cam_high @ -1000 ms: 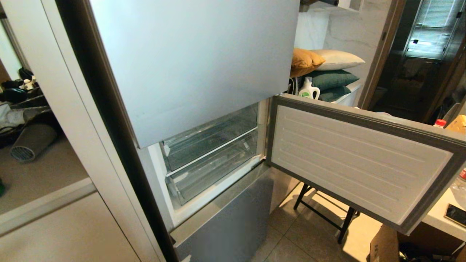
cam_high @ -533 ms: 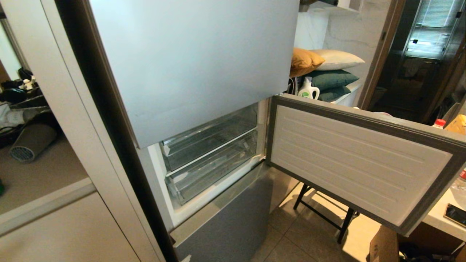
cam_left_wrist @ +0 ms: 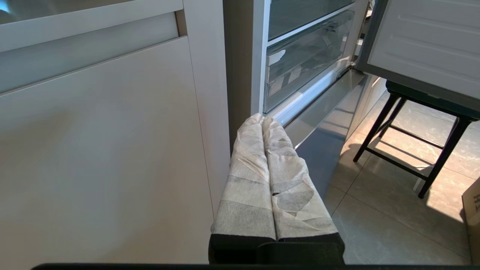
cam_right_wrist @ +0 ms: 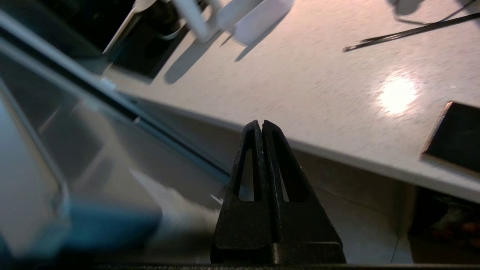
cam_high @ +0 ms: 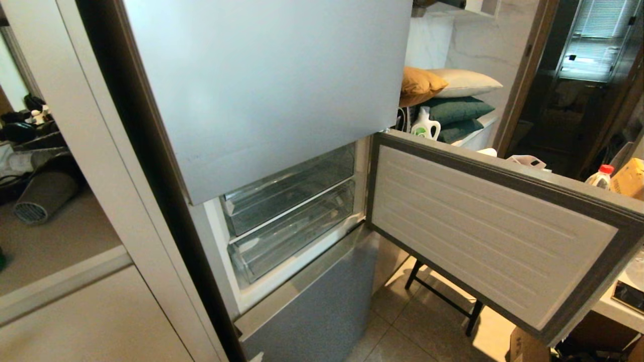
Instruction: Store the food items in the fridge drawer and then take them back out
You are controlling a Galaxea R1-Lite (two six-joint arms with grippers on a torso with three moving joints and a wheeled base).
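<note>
The fridge's middle door (cam_high: pixel 493 226) stands swung open to the right. Behind it sit two stacked clear plastic fridge drawers, an upper (cam_high: pixel 289 193) and a lower (cam_high: pixel 294 234), both pushed in and with nothing visible inside. The lower drawer (cam_left_wrist: pixel 307 63) also shows in the left wrist view. The food items are out of view. My left gripper (cam_left_wrist: pixel 262 119), its fingers wrapped in white cloth, hangs shut and empty low beside the beige cabinet. My right gripper (cam_right_wrist: pixel 261 123) is shut on nothing, by the edge of a pale countertop (cam_right_wrist: pixel 318 93). Neither arm shows in the head view.
A black stool (cam_high: pixel 443 296) stands on the tiled floor under the open door. A cardboard box (cam_high: pixel 528 347) sits at the lower right. On the counter lie a dark phone (cam_right_wrist: pixel 455 135) and a red-capped bottle (cam_high: pixel 598 177). Beige cabinet fronts (cam_left_wrist: pixel 105 150) are on the left.
The open fridge door has swung a little toward closed, its outer end now lower in the head view, uncovering more of the red-capped bottle behind it. The drawers have not moved.
</note>
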